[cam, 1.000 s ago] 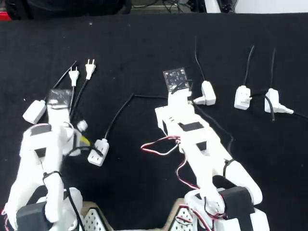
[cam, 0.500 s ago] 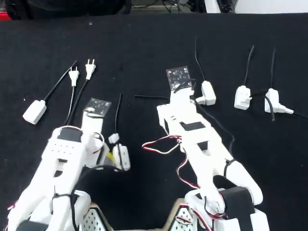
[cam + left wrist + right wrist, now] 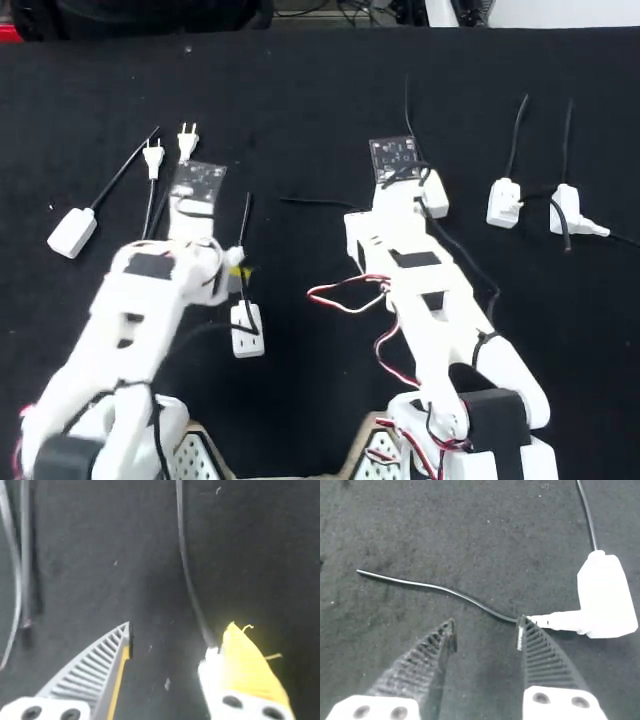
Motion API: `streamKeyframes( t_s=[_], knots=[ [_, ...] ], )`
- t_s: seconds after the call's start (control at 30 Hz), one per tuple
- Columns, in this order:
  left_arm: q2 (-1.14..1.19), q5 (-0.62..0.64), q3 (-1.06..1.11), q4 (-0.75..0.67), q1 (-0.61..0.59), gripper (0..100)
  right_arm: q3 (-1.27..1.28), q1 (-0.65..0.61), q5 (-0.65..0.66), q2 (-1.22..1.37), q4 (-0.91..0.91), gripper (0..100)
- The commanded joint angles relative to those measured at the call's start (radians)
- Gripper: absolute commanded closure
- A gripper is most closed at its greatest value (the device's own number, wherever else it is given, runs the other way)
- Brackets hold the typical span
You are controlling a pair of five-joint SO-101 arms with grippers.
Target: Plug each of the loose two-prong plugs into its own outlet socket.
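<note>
Far-left socket (image 3: 70,232) and 2 loose plugs (image 3: 187,141) lay on the cloth. Left gripper (image 3: 177,630) was spread wide over a cord (image 3: 186,565). Right gripper (image 3: 485,625) was spread too, nr a socket w/ plug in it (image 3: 602,597).

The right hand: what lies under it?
Under the right hand lie black cloth and a thin black cable running to a white plug. Its fingers hide the cloth beneath them.

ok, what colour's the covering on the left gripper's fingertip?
Yellow, on one fingertip of the left gripper; shows best in the left wrist view.
</note>
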Motion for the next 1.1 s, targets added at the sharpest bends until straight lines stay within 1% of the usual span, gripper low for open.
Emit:
streamKeyframes(
  t_s=[0.0, 0.07, 0.17, 0.27, 0.33, 0.4, 0.5, 0.6, 0.7, 0.8, 0.9, 0.93, 1.0, 1.07],
  knots=[
    [0.199, 0.091, -0.062, -0.127, 0.021, 71, -0.045, 0.014, -0.008, -0.033, -0.018, 81.8],
    [0.305, 0.133, -0.120, -0.106, 0.008, 71, -0.045, 0.014, -0.008, -0.033, -0.018, 81.8],
    [0.413, 0.176, -0.209, -0.005, -0.056, 72, -0.045, 0.014, -0.008, -0.033, -0.018, 81.8],
    [0.439, 0.150, -0.268, 0.083, -0.154, 77, -0.047, 0.014, -0.008, -0.033, -0.020, 81.8],
    [0.430, 0.114, -0.285, 0.152, -0.208, 77, -0.048, 0.014, -0.008, -0.033, -0.021, 81.8],
    [0.413, 0.051, -0.285, 0.229, -0.243, 77, -0.048, 0.014, -0.008, -0.033, -0.021, 81.8],
    [0.374, -0.078, -0.283, 0.345, -0.288, 78, -0.050, 0.012, -0.008, -0.033, -0.021, 81.8],
    [0.311, -0.169, -0.294, 0.416, -0.337, 78, -0.050, 0.012, -0.008, -0.033, -0.021, 81.8],
    [0.216, -0.221, -0.294, 0.425, -0.364, 78, -0.051, 0.012, -0.008, -0.033, -0.021, 81.8],
    [0.110, -0.245, -0.297, 0.396, -0.358, 77, -0.051, 0.012, -0.008, -0.033, -0.021, 81.8],
    [0.031, -0.298, -0.286, 0.407, -0.358, 77, -0.047, 0.012, -0.008, -0.033, -0.018, 81.8],
    [0.009, -0.344, -0.272, 0.439, -0.358, 77, -0.045, 0.014, -0.008, -0.033, -0.017, 81.8],
    [-0.014, -0.479, -0.234, 0.502, -0.352, 77, -0.045, 0.017, -0.008, -0.033, -0.017, 81.8],
    [-0.026, -0.577, -0.176, 0.551, -0.311, 77, -0.051, 0.018, -0.006, -0.033, -0.018, 81.8]
  ],
)
